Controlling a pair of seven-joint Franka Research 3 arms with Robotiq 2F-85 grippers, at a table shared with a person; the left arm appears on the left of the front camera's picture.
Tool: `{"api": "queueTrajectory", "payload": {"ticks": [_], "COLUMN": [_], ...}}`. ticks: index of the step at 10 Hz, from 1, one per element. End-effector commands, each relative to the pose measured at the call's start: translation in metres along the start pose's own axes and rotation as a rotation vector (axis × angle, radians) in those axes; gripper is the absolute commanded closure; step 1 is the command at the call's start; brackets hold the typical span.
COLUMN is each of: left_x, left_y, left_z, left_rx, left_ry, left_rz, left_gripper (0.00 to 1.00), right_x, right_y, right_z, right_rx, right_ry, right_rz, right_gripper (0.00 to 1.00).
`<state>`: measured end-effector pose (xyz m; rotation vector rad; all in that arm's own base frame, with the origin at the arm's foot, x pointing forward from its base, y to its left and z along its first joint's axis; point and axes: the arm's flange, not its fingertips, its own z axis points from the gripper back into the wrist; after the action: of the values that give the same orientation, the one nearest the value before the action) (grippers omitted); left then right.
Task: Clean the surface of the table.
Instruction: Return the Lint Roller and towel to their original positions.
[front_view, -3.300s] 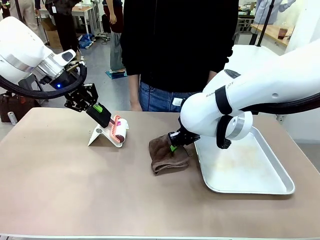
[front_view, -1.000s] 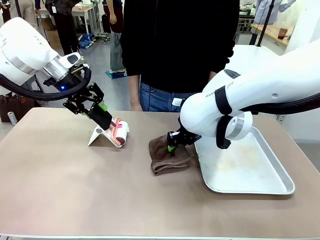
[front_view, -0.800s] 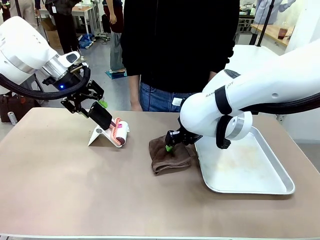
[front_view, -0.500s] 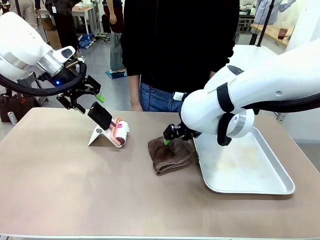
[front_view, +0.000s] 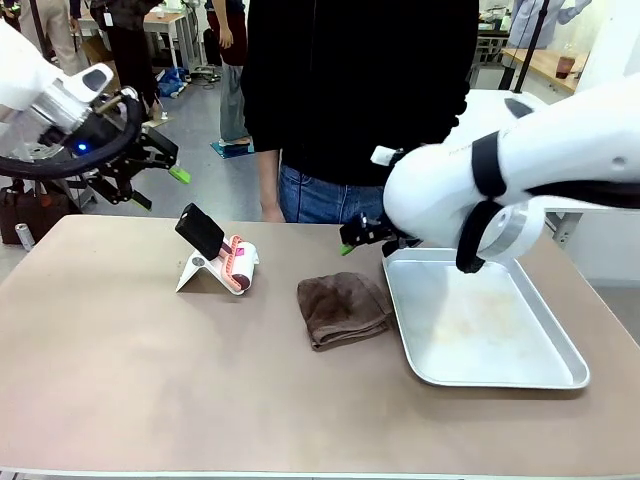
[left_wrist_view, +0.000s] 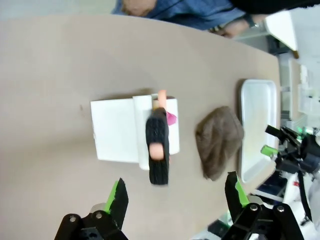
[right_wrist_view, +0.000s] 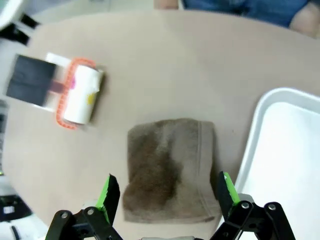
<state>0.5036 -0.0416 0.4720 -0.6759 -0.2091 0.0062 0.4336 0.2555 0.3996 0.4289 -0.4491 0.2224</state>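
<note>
The brownish table (front_view: 150, 380) carries a folded brown cloth (front_view: 343, 308) at its middle and a lint roller (front_view: 228, 255) with a black handle, leaning on a white stand. My left gripper (front_view: 155, 180) hangs open in the air, up and left of the roller. In the left wrist view the open left gripper (left_wrist_view: 176, 197) looks down on the roller (left_wrist_view: 158, 145) and the cloth (left_wrist_view: 217, 140). My right gripper (front_view: 358, 238) is open above the far edge of the cloth. The right wrist view has the open right gripper (right_wrist_view: 166, 195) high over the cloth (right_wrist_view: 170, 167).
A silver metal tray (front_view: 490, 320) lies right of the cloth, touching it or nearly so. A person in a black top stands at the far edge of the table. The near half of the table is bare.
My left gripper let go of the roller's handle and rose away to the left. My right gripper released the cloth and lifted up and back; the cloth stays on the table.
</note>
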Motion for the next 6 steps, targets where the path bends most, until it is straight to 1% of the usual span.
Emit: {"api": "queueTrajectory", "payload": {"ticks": [1, 2, 3, 4, 5, 6], "left_x": [-0.032, -0.048, -0.067, -0.083, -0.098, -0.108], "left_y": [0.021, 0.034, 0.05, 0.066, 0.085, 0.102], "left_z": [0.037, 0.056, 0.073, 0.086, 0.101, 0.111], "left_rx": [-0.129, -0.187, -0.243, -0.263, -0.362, -0.46], "left_ry": [0.047, 0.079, 0.098, 0.067, 0.044, 0.029], "left_rz": [-0.042, -0.06, -0.074, -0.057, -0.057, -0.055], "left_gripper": [0.0, 0.0, 0.0, 0.0, 0.0, 0.0], "right_x": [-0.021, -0.033, -0.048, -0.065, -0.081, -0.091], "right_y": [-0.047, -0.066, -0.086, -0.103, -0.123, -0.141], "right_z": [0.041, 0.064, 0.09, 0.113, 0.13, 0.141], "right_rx": [0.217, 0.326, 0.405, 0.489, 0.578, 0.642], "right_ry": [0.023, 0.026, -0.007, -0.025, -0.004, 0.031], "right_rz": [-0.108, -0.168, -0.233, -0.291, -0.344, -0.383], "right_gripper": [0.0, 0.0, 0.0, 0.0, 0.0, 0.0]}}
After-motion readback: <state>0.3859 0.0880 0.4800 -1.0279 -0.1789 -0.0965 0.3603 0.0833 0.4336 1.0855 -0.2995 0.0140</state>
